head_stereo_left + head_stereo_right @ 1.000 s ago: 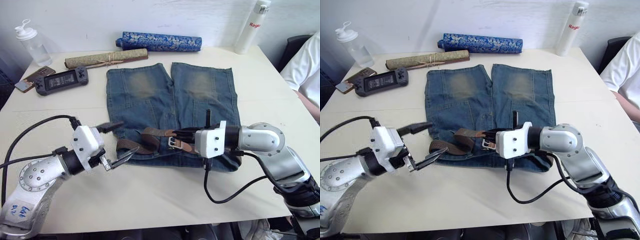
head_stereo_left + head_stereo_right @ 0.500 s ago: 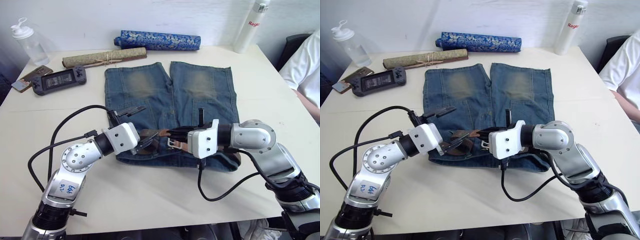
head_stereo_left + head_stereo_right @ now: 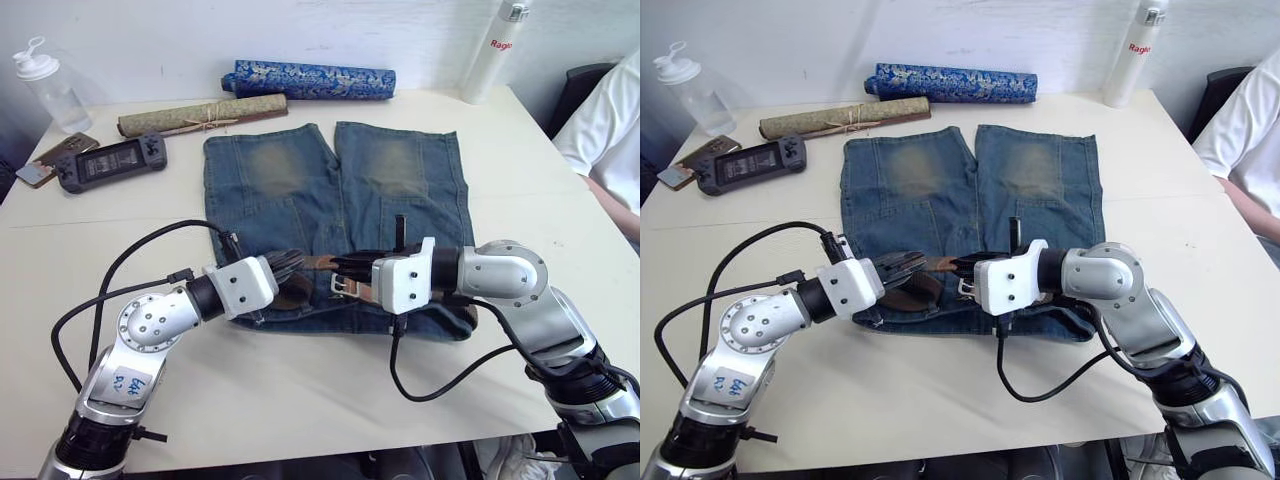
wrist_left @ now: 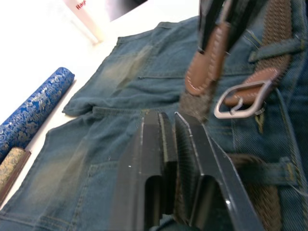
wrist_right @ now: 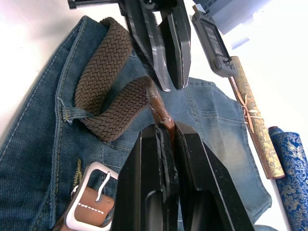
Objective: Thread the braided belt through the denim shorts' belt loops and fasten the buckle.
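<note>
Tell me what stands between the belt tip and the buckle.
Nothing visible. The right end effector is shut on the tan tip, and the buckle lies open-faced on the shorts just beside it. The left end effector is closed farther along the braided belt, not in the path.

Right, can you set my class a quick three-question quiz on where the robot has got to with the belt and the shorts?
1. True or false: the buckle is already fastened.
2. What is the right gripper shut on? A) the belt's tan tip; B) a belt loop; C) the white bottle.
3. Fill in: the braided belt lies along the ____ of the denim shorts.

Key: 1 false, the tip is not through the frame; 2 A; 3 waistband.
</note>
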Tool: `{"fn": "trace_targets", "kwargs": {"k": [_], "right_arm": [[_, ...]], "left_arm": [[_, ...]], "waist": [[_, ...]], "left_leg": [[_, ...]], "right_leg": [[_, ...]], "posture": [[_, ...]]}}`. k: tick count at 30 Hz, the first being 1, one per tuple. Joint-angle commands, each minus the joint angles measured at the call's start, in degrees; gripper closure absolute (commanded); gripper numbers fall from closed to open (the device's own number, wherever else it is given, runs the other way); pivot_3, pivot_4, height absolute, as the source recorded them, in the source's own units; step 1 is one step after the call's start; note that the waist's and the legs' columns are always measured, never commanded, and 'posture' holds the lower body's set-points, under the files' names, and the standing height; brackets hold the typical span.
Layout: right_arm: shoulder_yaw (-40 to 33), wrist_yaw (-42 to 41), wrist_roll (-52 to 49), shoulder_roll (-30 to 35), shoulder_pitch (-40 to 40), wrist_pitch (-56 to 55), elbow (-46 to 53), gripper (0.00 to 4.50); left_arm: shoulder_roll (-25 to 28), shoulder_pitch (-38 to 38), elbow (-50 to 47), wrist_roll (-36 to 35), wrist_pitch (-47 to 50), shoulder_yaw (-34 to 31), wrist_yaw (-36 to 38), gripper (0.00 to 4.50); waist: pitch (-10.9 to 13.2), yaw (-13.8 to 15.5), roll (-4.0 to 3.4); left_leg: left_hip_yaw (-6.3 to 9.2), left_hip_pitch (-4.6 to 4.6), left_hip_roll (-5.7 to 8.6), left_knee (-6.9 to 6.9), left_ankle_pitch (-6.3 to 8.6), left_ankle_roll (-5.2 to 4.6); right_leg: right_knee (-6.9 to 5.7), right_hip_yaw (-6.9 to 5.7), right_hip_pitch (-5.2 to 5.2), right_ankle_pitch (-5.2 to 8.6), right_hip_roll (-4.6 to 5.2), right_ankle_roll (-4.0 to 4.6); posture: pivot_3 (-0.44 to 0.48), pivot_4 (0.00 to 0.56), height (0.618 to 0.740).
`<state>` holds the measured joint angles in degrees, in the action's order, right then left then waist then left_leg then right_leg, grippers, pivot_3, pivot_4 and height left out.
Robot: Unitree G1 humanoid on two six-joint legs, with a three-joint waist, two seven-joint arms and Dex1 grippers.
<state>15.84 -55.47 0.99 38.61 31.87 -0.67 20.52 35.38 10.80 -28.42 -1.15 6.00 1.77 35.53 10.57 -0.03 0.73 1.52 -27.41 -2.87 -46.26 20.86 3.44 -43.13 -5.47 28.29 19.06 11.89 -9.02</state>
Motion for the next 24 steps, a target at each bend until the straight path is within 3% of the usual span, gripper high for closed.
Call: {"fn": "trace_targets", "kwargs": {"k": [1, 3, 5, 7, 16, 24], "right_arm": [[-1.4, 0.7, -0.1, -0.4, 1.0, 0.2, 1.6, 4.5], [-1.5, 0.8, -0.1, -0.4, 1.2, 0.3, 1.4, 4.5], [-1.5, 0.8, 0.0, -0.5, 1.4, 0.4, 1.3, 4.5], [-1.4, 0.8, 0.0, -0.7, 1.7, 0.7, 1.2, 4.5], [-0.6, 0.5, -0.4, -2.1, 2.8, 3.4, 3.8, 4.5], [-0.3, 0.2, -0.4, -2.1, 1.4, 4.9, 6.3, 4.5]], "left_arm": [[-0.6, -1.5, -3.1, -2.5, -2.6, -2.9, -0.2, 3.51], [-1.0, -3.2, -3.7, -3.4, -3.3, -3.6, -0.2, 2.99], [0.0, -5.0, -2.4, -1.0, -6.1, -3.2, 0.1, 2.15], [0.6, -5.8, -0.4, 1.7, -9.0, -2.4, -0.1, 1.61], [-0.2, -2.9, 7.8, 9.8, -15.4, 1.1, -3.0, 1.61], [-2.5, -1.1, 10.9, 10.9, -16.7, 0.7, -6.0, 1.61]], "waist": [[0.0, 0.0, 0.0], [0.0, -0.1, 0.0], [0.0, -0.2, 0.0], [0.0, 0.0, 0.0], [0.0, 0.0, 0.0], [0.0, -0.1, 0.0]], "left_leg": [[0.0, 0.0, 0.0, 0.0, 0.0, 0.0], [0.0, 0.0, 0.0, 0.0, 0.0, 0.0], [-0.05, 0.0, 0.0, 0.01, 0.0, 0.0], [-0.06, -0.01, 0.0, 0.02, 0.0, 0.0], [-0.06, -0.04, 0.0, 0.0, -0.01, -0.01], [-0.09, -0.03, 0.0, 0.01, -0.02, -0.01]], "right_leg": [[-0.01, 0.0, 0.0, 0.0, 0.0, 0.0], [-0.01, 0.0, 0.01, 0.0, 0.0, 0.0], [0.0, 0.05, 0.05, 0.0, 0.0, 0.0], [-0.03, 0.06, 0.08, 0.0, 0.0, 0.01], [-0.17, 0.06, 0.17, 0.03, 0.0, 0.05], [-0.27, 0.11, 0.24, 0.03, 0.0, 0.06]], "posture": [[0.0, 0.15, 0.645], [0.0, 0.15, 0.645], [0.0, 0.15, 0.645], [0.0, 0.15, 0.645], [0.0, 0.15, 0.645], [0.0, 0.15, 0.645]]}}
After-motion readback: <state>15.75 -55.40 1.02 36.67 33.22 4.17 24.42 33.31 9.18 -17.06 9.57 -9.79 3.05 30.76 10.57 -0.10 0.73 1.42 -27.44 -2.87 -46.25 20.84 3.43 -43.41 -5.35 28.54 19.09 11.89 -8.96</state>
